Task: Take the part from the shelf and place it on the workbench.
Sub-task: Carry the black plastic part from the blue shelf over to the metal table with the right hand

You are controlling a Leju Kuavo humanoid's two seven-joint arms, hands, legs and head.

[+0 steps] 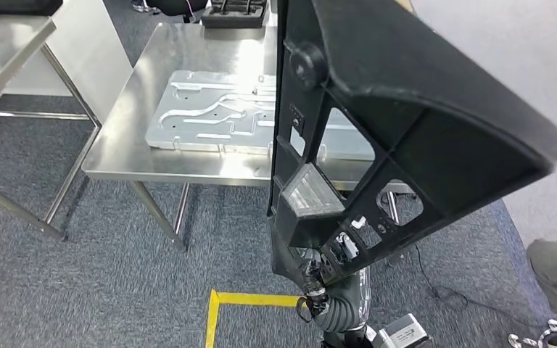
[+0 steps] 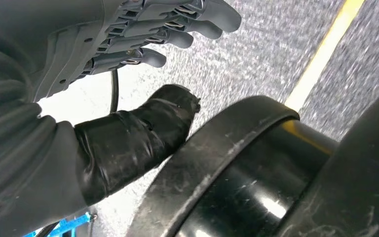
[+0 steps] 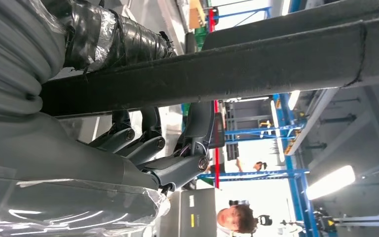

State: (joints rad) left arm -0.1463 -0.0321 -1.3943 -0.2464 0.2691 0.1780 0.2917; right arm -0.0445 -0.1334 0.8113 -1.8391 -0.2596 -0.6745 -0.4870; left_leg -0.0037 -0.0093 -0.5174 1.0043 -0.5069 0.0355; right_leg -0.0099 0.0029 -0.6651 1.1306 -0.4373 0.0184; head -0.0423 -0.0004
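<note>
Writing and labels: none legible on any item; a small pale tag on the part's ribbed face is too small to read.

Part (image 1: pixel 406 123): large black moulded panel, ribbed with open cut-outs, held up tilted by its lower end. It stands above the right hand (image 1: pixel 326 272), its upper body reaching over the near right edge of the workbench (image 1: pixel 138 116), not resting on it.

Right hand: at the part's lowest corner; in the right wrist view the fingers (image 3: pixel 148 143) curl under a dark edge of the part (image 3: pixel 227 69) with the taped thumb (image 3: pixel 113 39) on the other side, clamped on it.

Left hand (image 2: pixel 128 84): fingers (image 2: pixel 177 29) straight and apart from the taped thumb (image 2: pixel 138 138), holding nothing, above grey carpet.

Workbench: steel top carrying a pale machined metal plate (image 1: pixel 217 112); bare steel around it towards the left edge.

Floor: yellow tape line (image 1: pixel 221 308) on carpet, just left of the right hand; open carpet between bench legs and tape.

Person (image 3: pixel 237 219): beyond the right hand, in the right wrist view.
</note>
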